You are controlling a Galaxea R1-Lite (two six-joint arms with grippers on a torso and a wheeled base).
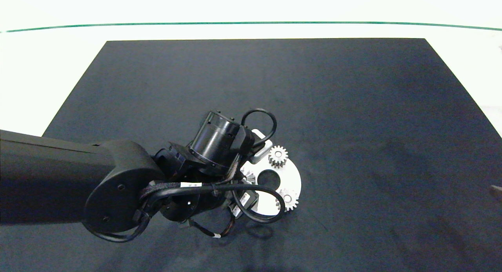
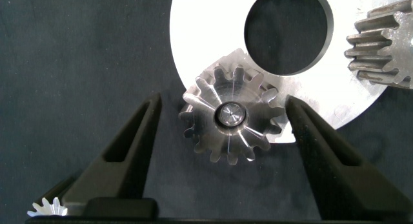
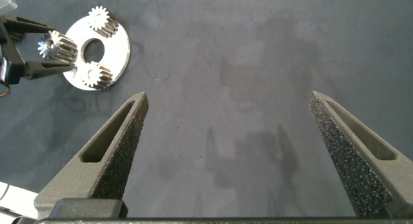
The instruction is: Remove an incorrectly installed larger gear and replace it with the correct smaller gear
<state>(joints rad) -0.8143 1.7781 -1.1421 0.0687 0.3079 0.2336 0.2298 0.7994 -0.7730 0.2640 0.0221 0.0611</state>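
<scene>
Gears are sitting on a white round plate (image 1: 292, 177) with a large centre hole, lying on the black mat (image 1: 251, 87) that is covering the pale counter (image 1: 39, 68), a little below and right of the head view's centre. The left arm is reaching in from the left edge of that view and hiding the plate's left part. Its end effector (image 2: 222, 114) is standing open, one grey finger (image 2: 139, 137) on either side of the larger gear (image 2: 231, 115), with a narrow gap showing on each side. That gear is sitting upright on a pin at the plate's rim, its teeth overhanging onto the mat. Two other gears are standing on the plate, one at its upper edge (image 1: 278, 156) and one at its lower right (image 1: 289, 200). The smaller gear (image 2: 48, 206) is lying on the mat off the plate, only partly showing past a left finger. The right end effector (image 3: 229, 98) is hanging wide open over bare mat, well apart from the plate.
</scene>
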